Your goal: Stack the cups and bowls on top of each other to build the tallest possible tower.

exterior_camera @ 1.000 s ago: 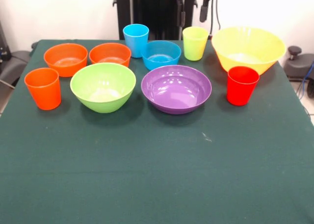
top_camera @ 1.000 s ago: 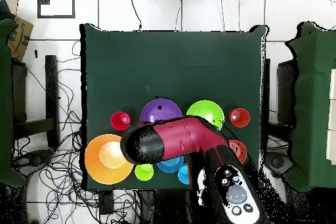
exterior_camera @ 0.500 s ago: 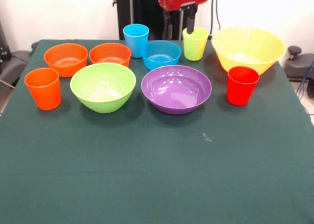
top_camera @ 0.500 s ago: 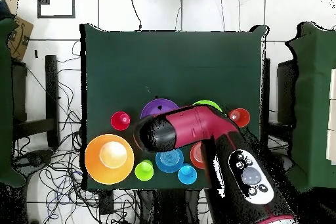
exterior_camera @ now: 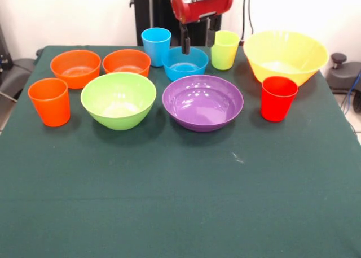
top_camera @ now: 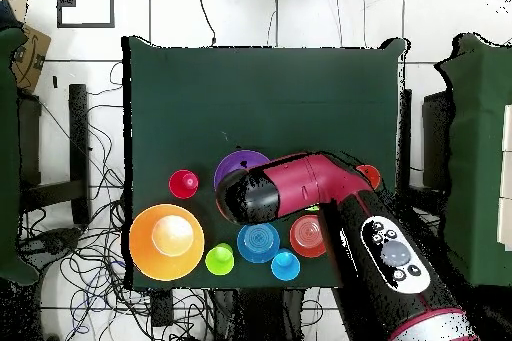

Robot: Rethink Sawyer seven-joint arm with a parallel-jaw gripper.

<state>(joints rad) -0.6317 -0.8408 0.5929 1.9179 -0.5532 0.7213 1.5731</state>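
Note:
All cups and bowls stand apart on the green cloth; no tower stands. In the front view my gripper (exterior_camera: 197, 38) is open and empty. It hangs high above the purple bowl's edge nearest the small blue bowl (exterior_camera: 185, 63). The light blue cup (exterior_camera: 156, 46) is to its left in the picture. The yellow-green cup (exterior_camera: 225, 50) is to its right in the picture. Two orange bowls (exterior_camera: 75, 68) (exterior_camera: 126, 61), the orange cup (exterior_camera: 49, 101), lime green bowl (exterior_camera: 118, 100), purple bowl (exterior_camera: 203, 102), red cup (exterior_camera: 278, 98) and yellow bowl (exterior_camera: 285, 56) stand around.
In the overhead view the red arm (top_camera: 300, 187) covers the lime green bowl and part of the purple bowl (top_camera: 238, 164). The yellow bowl (top_camera: 167, 242) is at the table's corner by the robot. The green cloth (exterior_camera: 180, 201) stretches from the bowls to the table's near edge.
The gripper has come down and swung to the picture's left in the front view, from by the yellow-green cup to high above the purple bowl's edge by the small blue bowl. The yellow-green cup still stands upright.

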